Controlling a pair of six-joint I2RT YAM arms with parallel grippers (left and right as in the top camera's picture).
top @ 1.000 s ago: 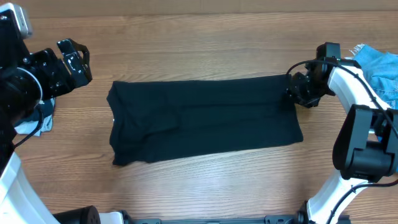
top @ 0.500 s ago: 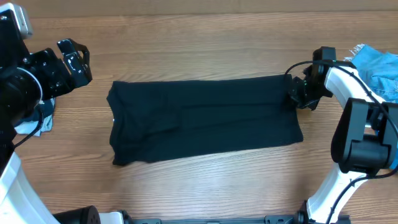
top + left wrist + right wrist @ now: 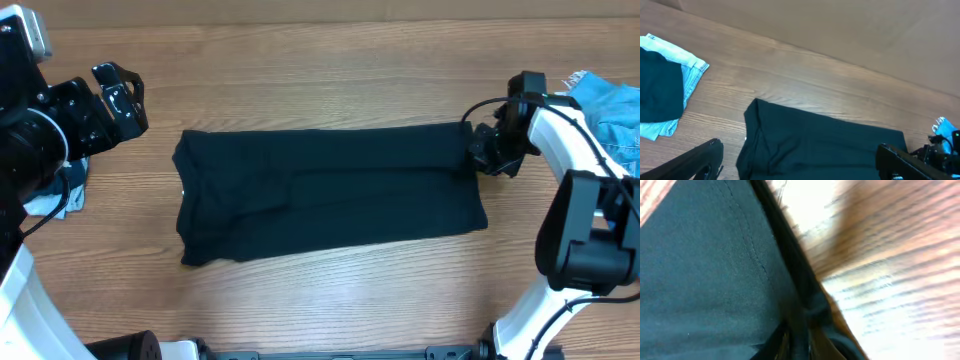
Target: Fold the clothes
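the overhead view showed the clothes (image 3: 330,190), a black garment, spread flat mid-worktop (image 3: 330,60). the right jaws sat at its corner toward the worktop's far right. the left jaws hovered wide open and empty near the left edge. the right wrist view showed the right jaws pinched on the hem. the left wrist view showed pale denim (image 3: 690,70) by the left edge more fully.

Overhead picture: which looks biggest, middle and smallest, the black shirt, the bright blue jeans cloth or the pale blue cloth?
1. The black shirt, by far the largest.
2 and 3. The bright blue denim and the pale blue cloth: unsure, since both are partly hidden by an arm or the picture's edge.
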